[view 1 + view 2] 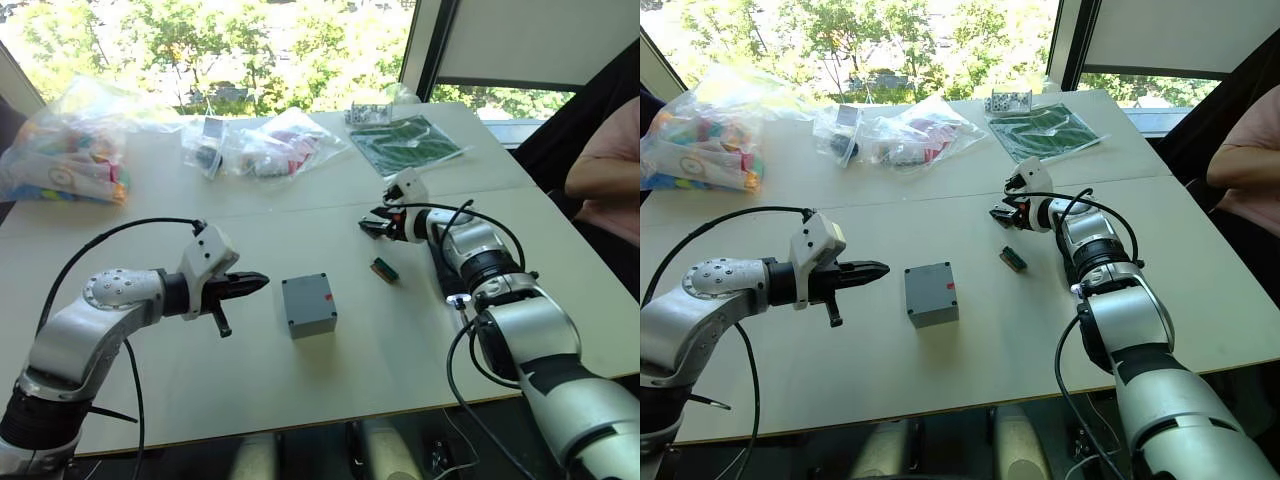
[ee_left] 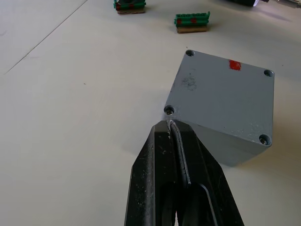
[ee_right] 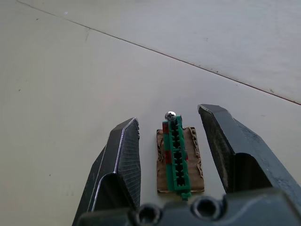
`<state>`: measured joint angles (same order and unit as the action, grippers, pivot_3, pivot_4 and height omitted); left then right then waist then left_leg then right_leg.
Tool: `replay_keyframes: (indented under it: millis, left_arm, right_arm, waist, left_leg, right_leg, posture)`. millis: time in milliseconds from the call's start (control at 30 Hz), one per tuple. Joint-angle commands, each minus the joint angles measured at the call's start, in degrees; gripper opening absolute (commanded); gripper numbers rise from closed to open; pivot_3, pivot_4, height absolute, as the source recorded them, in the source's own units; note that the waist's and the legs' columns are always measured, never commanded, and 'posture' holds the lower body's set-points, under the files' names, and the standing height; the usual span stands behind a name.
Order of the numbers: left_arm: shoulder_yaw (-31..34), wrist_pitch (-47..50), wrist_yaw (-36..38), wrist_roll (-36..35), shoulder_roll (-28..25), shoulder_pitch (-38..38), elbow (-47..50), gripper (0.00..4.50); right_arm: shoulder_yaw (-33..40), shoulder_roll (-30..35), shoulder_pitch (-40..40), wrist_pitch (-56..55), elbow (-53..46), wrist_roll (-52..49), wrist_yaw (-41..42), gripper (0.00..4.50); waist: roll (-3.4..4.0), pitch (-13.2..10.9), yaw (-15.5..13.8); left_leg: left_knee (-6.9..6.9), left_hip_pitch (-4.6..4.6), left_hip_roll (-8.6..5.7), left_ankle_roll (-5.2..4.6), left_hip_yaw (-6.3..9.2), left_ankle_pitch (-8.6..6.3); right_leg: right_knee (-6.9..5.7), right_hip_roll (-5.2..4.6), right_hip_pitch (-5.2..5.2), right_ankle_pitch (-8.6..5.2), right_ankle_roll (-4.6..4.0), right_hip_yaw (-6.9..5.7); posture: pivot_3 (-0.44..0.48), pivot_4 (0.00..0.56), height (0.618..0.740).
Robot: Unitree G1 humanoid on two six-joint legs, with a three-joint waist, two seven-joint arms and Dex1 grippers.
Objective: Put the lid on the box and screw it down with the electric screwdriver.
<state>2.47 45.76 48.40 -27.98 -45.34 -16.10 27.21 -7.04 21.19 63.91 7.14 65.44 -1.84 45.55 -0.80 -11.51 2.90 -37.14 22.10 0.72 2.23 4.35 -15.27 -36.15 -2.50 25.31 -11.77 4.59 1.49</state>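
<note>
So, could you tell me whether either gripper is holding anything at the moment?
Nothing is held. The left gripper is shut beside the box. The right gripper is open, its fingers on either side of a green connector without touching it.

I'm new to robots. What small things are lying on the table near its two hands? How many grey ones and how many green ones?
Grey box: 1
Green connectors: 2
Total: 3
</note>
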Motion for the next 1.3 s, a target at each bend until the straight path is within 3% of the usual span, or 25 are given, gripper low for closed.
replay_keyframes:
  millis: [33,200,300,400,433,1300]
  left_arm:
    - [0.1,-1.5,0.0,0.3,-0.7,0.4,0.9,0.00]
    - [0.0,-1.8,0.0,0.5,-0.6,0.5,0.7,0.00]
    - [0.0,-2.2,0.1,0.6,-0.6,0.7,0.6,0.00]
    - [-0.2,-2.6,-0.2,0.8,-0.4,0.9,0.4,0.00]
    - [-0.3,-2.7,-0.2,0.8,-0.4,1.0,0.4,0.00]
    - [-0.7,-4.4,0.4,1.0,-0.2,2.1,-0.7,0.00]
  right_arm:
    - [2.2,-0.3,2.5,0.2,0.5,-0.2,-0.7,2.17]
    - [3.3,-0.7,3.1,0.9,1.8,0.2,-1.7,2.17]
    - [3.5,-1.1,3.3,0.7,2.3,0.6,-2.0,1.38]
    - [4.1,-1.7,3.4,0.5,2.6,0.6,-2.0,0.12]
    - [4.4,-1.9,3.5,0.6,2.7,0.6,-2.3,0.02]
    - [6.5,-0.1,4.3,1.6,-3.8,0.4,1.8,0.02]
  waist:
    - [0.00,0.0,0.0]
    - [0.00,0.0,0.0]
    - [0.00,0.0,0.1]
    - [0.00,0.0,0.3]
    - [0.00,0.0,0.5]
    - [0.01,0.0,1.1]
  left_leg:
    - [0.00,0.00,0.00,0.00,0.00,0.00]
    - [0.00,0.00,0.00,0.02,0.00,0.01]
    - [0.00,0.00,0.00,0.02,0.00,0.01]
    - [0.00,0.00,0.00,0.02,0.00,0.01]
    - [0.00,0.00,0.00,0.02,0.00,0.01]
    - [0.03,0.00,0.00,0.02,0.01,0.01]
  right_leg:
    - [0.00,0.00,0.00,0.00,0.00,0.00]
    - [0.00,-0.01,0.00,0.00,-0.01,0.00]
    - [0.00,0.00,0.00,0.00,-0.01,0.00]
    - [0.00,-0.01,0.00,0.00,0.00,0.00]
    - [0.00,0.00,0.00,0.00,0.00,0.00]
    - [0.00,0.00,0.00,0.00,0.01,0.00]
  posture:
    - [0.000,0.150,0.740]
    - [0.000,0.150,0.740]
    - [0.000,0.150,0.740]
    - [0.000,0.150,0.740]
    - [0.000,0.150,0.740]
    - [0.000,0.150,0.740]
